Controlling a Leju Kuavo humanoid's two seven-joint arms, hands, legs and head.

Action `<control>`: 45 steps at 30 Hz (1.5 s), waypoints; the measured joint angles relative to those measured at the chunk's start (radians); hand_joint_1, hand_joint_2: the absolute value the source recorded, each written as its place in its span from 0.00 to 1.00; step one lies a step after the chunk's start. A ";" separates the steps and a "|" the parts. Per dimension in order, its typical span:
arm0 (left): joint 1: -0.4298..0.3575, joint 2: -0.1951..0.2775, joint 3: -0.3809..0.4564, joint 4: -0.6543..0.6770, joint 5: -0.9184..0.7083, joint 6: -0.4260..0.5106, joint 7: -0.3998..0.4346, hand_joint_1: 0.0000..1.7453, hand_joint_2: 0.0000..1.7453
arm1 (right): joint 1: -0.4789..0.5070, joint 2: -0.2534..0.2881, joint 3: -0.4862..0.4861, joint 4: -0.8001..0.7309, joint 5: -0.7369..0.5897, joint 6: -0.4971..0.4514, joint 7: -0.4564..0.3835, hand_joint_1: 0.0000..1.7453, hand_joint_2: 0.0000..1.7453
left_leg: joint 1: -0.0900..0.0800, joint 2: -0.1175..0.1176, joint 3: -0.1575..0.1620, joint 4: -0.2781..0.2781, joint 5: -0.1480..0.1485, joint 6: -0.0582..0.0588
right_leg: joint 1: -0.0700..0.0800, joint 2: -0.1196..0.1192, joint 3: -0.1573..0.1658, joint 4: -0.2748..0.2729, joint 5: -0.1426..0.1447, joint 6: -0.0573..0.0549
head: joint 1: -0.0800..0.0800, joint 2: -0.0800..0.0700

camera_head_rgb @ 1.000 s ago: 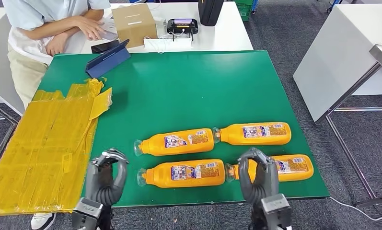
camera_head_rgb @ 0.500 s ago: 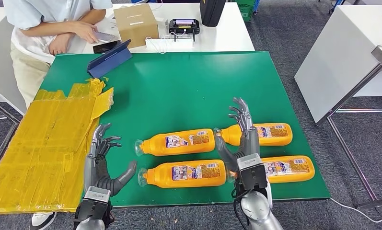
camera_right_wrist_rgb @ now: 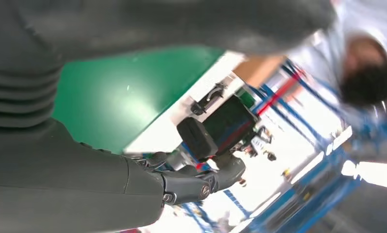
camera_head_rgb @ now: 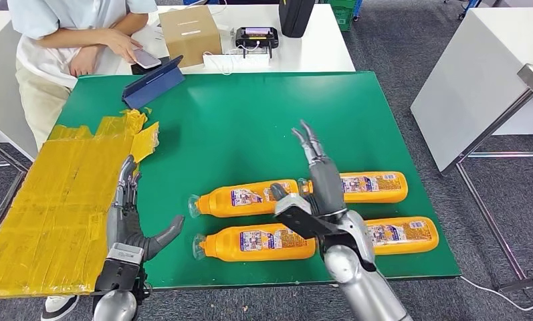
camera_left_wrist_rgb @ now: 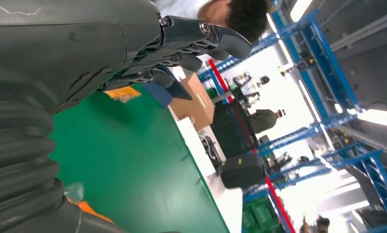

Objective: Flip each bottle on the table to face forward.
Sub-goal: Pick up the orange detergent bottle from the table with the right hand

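Note:
Several orange bottles lie on their sides on the green table [camera_head_rgb: 250, 120], caps to the left. The back row holds one bottle [camera_head_rgb: 247, 197] and another [camera_head_rgb: 374, 186]. The front row holds one bottle [camera_head_rgb: 257, 242] and another [camera_head_rgb: 404, 234]. My right hand [camera_head_rgb: 315, 177] is raised over the gap between the back bottles, fingers stretched forward, holding nothing. My left hand [camera_head_rgb: 131, 217] stands left of the front left bottle, fingers straight, thumb out toward its cap, empty. The left wrist view shows its fingers [camera_left_wrist_rgb: 196, 41] extended above the green table [camera_left_wrist_rgb: 133, 170].
Yellow taped sheeting [camera_head_rgb: 56, 200] covers the table's left part. A blue tablet case [camera_head_rgb: 150, 83] lies at the back left. A person [camera_head_rgb: 69, 40] stands at the back left corner holding a phone. A cardboard box [camera_head_rgb: 186, 33] and a device [camera_head_rgb: 253, 37] sit on the white table behind.
Both hands went from curled to spread. The right hand rose and reached forward over the back bottles, turning leftward. The left hand straightened and lifted a little. The bottles have not moved.

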 joint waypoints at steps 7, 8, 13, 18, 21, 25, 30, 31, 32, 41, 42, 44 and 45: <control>-0.037 -0.003 0.000 0.000 0.015 -0.065 0.009 0.00 1.00 | -0.136 -0.018 0.078 0.166 0.211 0.061 0.057 0.00 1.00 | 0.000 0.000 0.000 0.000 0.000 0.000 | 0.000 0.000 0.000 0.000 0.000 0.000 | 0.000 0.000; -0.043 -0.004 -0.002 0.000 0.024 -0.076 0.009 0.00 1.00 | -0.158 -0.018 0.094 0.196 0.244 0.066 0.061 0.00 1.00 | 0.000 0.000 0.000 0.000 0.000 0.000 | 0.000 0.000 0.000 0.000 0.000 0.000 | 0.000 0.000; -0.073 -0.012 -0.013 0.005 0.065 -0.107 0.008 0.00 1.00 | -0.258 0.001 0.183 0.366 0.350 0.088 0.063 0.00 1.00 | 0.000 0.000 0.000 0.000 0.000 0.000 | 0.001 0.000 0.000 0.000 0.000 0.000 | 0.000 0.000; -0.092 -0.016 -0.021 0.018 0.089 -0.120 0.006 0.00 1.00 | -0.316 0.030 0.244 0.496 0.374 0.100 0.070 0.00 1.00 | 0.000 0.000 0.000 0.000 0.000 0.000 | 0.000 0.000 0.000 0.000 0.000 0.000 | 0.000 0.000; -0.103 -0.017 -0.027 0.030 0.096 -0.123 0.005 0.00 1.00 | -0.339 0.051 0.262 0.569 0.369 0.101 0.086 0.00 1.00 | 0.000 0.000 0.000 0.000 0.000 0.000 | 0.000 0.000 0.000 0.000 0.000 0.000 | 0.000 0.000; -0.116 -0.019 -0.033 0.050 0.103 -0.130 0.005 0.00 1.00 | -0.366 0.075 0.276 0.664 0.368 0.097 0.110 0.00 1.00 | 0.000 0.000 0.000 0.000 0.000 0.000 | 0.000 0.000 -0.001 0.000 0.000 0.000 | 0.000 0.000; -0.127 -0.021 -0.046 0.074 0.107 -0.138 0.005 0.00 1.00 | -0.385 0.093 0.285 0.753 0.369 0.094 0.123 0.00 1.00 | 0.000 0.000 0.000 0.000 0.000 0.000 | 0.000 0.000 -0.001 0.000 0.000 0.000 | 0.000 0.000; -0.130 -0.021 -0.049 0.078 0.108 -0.138 0.005 0.00 1.00 | -0.388 0.096 0.286 0.768 0.370 0.094 0.126 0.00 1.00 | 0.000 0.000 0.000 0.000 0.000 0.000 | 0.000 0.000 -0.001 0.000 0.000 0.000 | 0.000 0.000; -0.132 -0.022 -0.051 0.082 0.110 -0.139 0.006 0.00 1.00 | -0.390 0.098 0.286 0.784 0.371 0.094 0.132 0.00 1.00 | 0.000 0.000 0.000 0.000 0.000 0.000 | 0.000 0.000 -0.001 0.000 0.000 0.000 | 0.000 0.000; -0.146 -0.026 -0.065 0.120 0.118 -0.145 0.008 0.00 1.00 | -0.407 0.104 0.286 0.929 0.385 0.090 0.189 0.00 1.00 | 0.000 0.000 0.000 0.000 0.000 0.000 | 0.000 0.000 -0.001 0.000 0.000 0.000 | 0.000 0.000; -0.148 -0.027 -0.069 0.123 0.118 -0.147 0.008 0.00 1.00 | -0.409 0.104 0.285 0.942 0.387 0.094 0.193 0.00 1.00 | 0.000 0.000 0.000 0.000 0.000 0.000 | 0.000 0.000 -0.001 0.000 0.000 0.000 | 0.000 0.000; -0.153 -0.029 -0.078 0.125 0.118 -0.151 0.006 0.00 1.00 | -0.417 0.104 0.284 0.965 0.388 0.104 0.202 0.00 1.00 | 0.000 0.000 0.000 0.000 0.000 0.000 | 0.000 0.000 -0.001 0.000 0.000 0.000 | 0.000 0.000; -0.154 -0.030 -0.082 0.125 0.118 -0.152 0.005 0.00 1.00 | -0.421 0.104 0.284 0.974 0.390 0.108 0.207 0.00 1.00 | 0.000 0.000 0.000 0.000 0.000 0.000 | 0.000 0.000 -0.001 0.000 0.000 0.000 | 0.000 0.000</control>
